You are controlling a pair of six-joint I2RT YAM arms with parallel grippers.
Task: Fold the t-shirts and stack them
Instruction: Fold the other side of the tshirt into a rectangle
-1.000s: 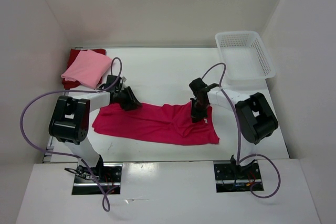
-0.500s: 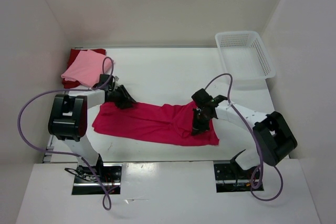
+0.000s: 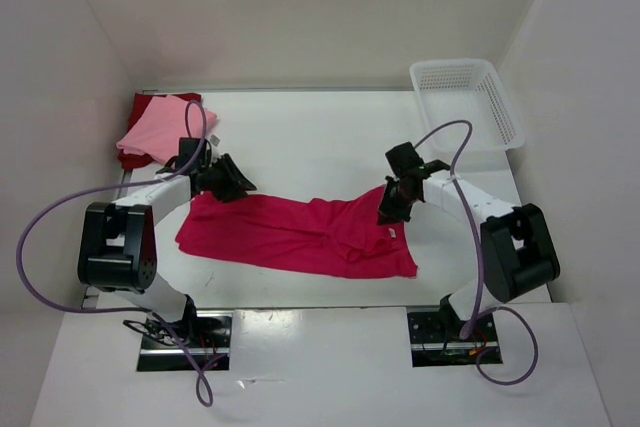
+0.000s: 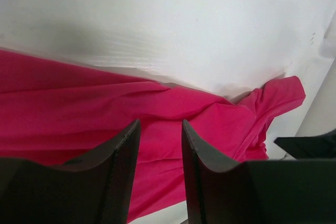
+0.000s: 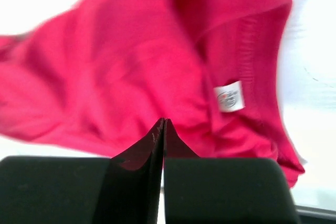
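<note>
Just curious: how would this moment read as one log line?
left claw open over crimson shirt | right claw shut over it | pink shirt on dark red shirt

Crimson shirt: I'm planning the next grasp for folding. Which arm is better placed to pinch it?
Probably left: the left gripper hangs with jaws apart right over the crimson shirt at its far left corner. The right gripper is shut and must open first.

The white table [image 3: 320, 137] carries the crimson-magenta t-shirt [image 3: 290, 235], spread flat in a wide strip that reaches from under the left pincer [image 3: 238, 189] to under the right pincer [image 3: 389, 214]. Beyond the left pincer, in the far left corner, lies the dark red t-shirt [image 3: 147, 101]. Beyond the right pincer stands a white lattice basket [image 3: 505, 107].
</note>
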